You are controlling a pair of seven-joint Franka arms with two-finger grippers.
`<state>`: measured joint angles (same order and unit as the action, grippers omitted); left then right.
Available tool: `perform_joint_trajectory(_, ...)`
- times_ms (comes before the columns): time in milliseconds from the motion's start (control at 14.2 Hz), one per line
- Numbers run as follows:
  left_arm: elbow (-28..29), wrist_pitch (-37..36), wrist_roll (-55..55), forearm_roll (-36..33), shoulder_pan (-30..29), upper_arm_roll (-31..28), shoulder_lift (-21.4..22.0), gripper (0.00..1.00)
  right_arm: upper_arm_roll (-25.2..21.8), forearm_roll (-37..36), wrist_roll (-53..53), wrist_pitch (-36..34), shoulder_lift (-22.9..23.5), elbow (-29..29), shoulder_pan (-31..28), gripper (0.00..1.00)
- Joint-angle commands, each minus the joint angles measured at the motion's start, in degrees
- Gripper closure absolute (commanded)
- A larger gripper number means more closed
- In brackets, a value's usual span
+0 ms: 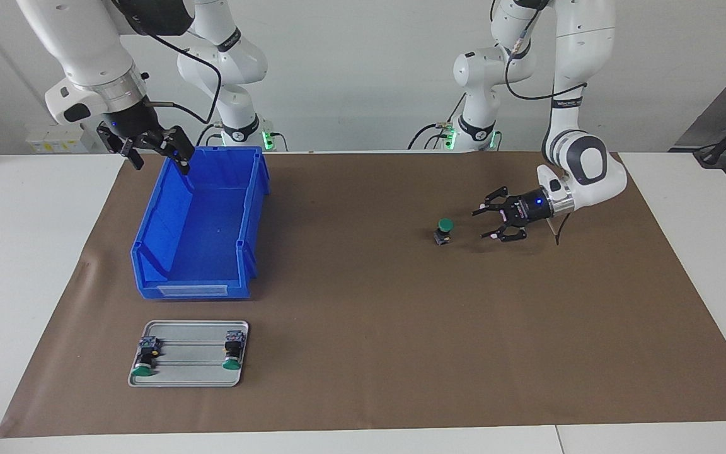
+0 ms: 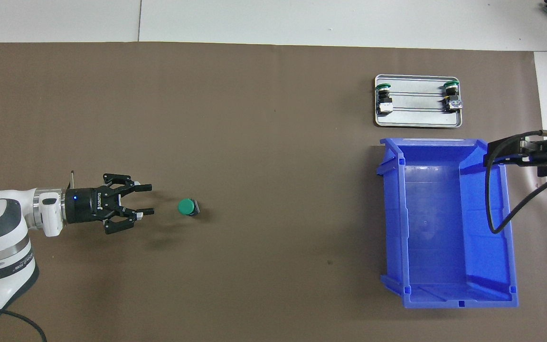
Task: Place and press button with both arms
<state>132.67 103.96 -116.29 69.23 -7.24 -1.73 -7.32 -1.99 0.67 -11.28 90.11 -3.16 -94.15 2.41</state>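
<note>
A green-capped button (image 1: 443,231) stands upright on the brown mat (image 1: 363,328), free of both grippers; it also shows in the overhead view (image 2: 187,207). My left gripper (image 1: 480,224) lies level and low above the mat, open and empty. It is a short gap away from the button, toward the left arm's end of the table, and also shows in the overhead view (image 2: 151,199). My right gripper (image 1: 160,161) is open and empty. It hangs over the corner of the blue bin (image 1: 149,214) farthest from the robots, and the right arm waits.
The blue bin (image 2: 506,228) is empty. A silver tray (image 1: 186,377) lies farther from the robots than the bin. It holds two more green buttons lying on their sides (image 1: 144,359) (image 1: 232,353). The tray also shows in the overhead view (image 2: 418,121).
</note>
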Motion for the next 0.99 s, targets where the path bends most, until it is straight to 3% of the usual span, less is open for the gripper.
perform_joint_trajectory(0,-4.42,0.36,15.77,-8.3,0.29,0.41,4.5,0.37,0.32,0.38,0.12,0.59,-1.5,-1.65,-0.3,0.0)
perform_joint_trajectory(212,-8.91,0.36,31.6,-16.21,1.7,1.02,6.87,0.43,0.32,-0.5,0.29,0.51,-1.41,-1.39,-0.3,0.0)
perform_joint_trajectory(282,-10.57,0.45,36.7,-18.93,3.18,1.03,7.23,0.53,0.32,-1.11,0.56,0.42,-1.15,-0.52,-0.3,0.0)
perform_joint_trajectory(424,-14.26,0.19,49.52,-25.34,5.74,1.11,7.32,1.0,0.32,-3.48,1.61,-0.54,-0.71,1.59,-0.3,0.0)
perform_joint_trajectory(635,-17.52,1.23,62.09,-33.61,11.09,1.11,7.24,1.0,0.32,-3.23,1.7,-4.84,0.6,6.33,-0.65,0.0)
perform_joint_trajectory(776,-18.67,5.0,80.15,-36.0,12.59,1.11,6.71,1.0,0.32,-3.05,1.7,-5.3,1.31,7.49,-0.74,0.0)
perform_joint_trajectory(918,-18.67,6.51,89.11,-40.72,16.79,1.12,6.53,1.0,0.32,-2.17,1.61,-5.29,1.31,7.66,-0.74,0.0)
